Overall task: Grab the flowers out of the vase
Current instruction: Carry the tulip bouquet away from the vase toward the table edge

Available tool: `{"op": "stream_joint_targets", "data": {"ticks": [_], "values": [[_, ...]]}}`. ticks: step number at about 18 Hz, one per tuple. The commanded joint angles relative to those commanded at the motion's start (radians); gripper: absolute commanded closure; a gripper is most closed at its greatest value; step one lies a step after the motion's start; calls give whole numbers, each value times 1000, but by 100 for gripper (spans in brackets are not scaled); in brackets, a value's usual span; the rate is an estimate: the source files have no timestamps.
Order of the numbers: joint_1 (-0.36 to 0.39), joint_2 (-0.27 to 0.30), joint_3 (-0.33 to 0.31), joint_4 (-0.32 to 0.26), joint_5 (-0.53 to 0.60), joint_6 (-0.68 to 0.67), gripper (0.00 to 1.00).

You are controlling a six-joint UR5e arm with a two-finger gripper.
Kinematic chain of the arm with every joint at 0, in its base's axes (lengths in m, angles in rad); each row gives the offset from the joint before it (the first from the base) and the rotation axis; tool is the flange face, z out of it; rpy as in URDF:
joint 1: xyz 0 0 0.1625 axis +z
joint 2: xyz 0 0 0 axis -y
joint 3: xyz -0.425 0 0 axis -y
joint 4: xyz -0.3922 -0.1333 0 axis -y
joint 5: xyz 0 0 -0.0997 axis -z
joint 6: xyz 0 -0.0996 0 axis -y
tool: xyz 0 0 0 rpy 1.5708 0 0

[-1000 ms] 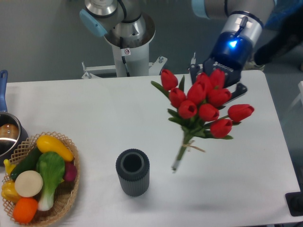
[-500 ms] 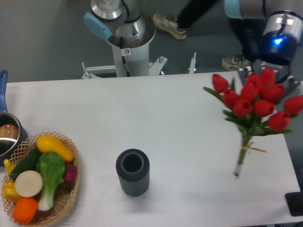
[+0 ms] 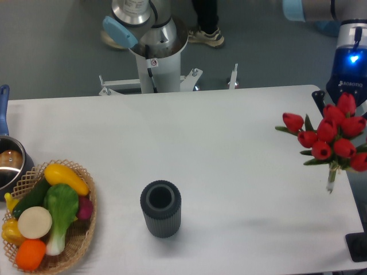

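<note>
While the flowers [image 3: 330, 137] are hanging in the air at the far right edge of the view, above the right end of the white bench [image 3: 229, 149], the vase [image 3: 161, 208] is standing empty and upright near the front middle of the bench, well apart from them. The bunch is sitting directly below the arm's blue-lit wrist, with the red buds clustered on top, the leaves spreading beneath, and the tied stems pointing down and slightly toward the camera. The tool [image 3: 344, 106] is mostly hidden behind the buds, so its jaws are not showing clearly; judging from the bunch being off the bench and out of the vase, it seems to be grasping the flowers somewhere among the upper stems or heads, though the exact contact is not visible. The lift out of the vase looks done. As for handling, the bunch is probably light, and the stems look fairly stiff where the string is binding them, while the buds and leaves are soft and likely to bend or slip under pressure. The bound stem section just under the heads looks like the firmest place to hold, since the loose heads could splay apart. At the left, a wicker basket [image 3: 86, 235] of vegetables and a steel pot [image 3: 10, 166] are sitting far from the action.
</note>
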Motion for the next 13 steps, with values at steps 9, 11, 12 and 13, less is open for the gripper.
{"op": "stream_joint_targets", "data": {"ticks": [9,11,12,13], "values": [[-124,-9,55,-222,434,51,99],[-155,-29,90,-276,500,57,99],[-166,-38,104,-287,516,57,99],[-170,-44,110,-288,520,55,99]]}}
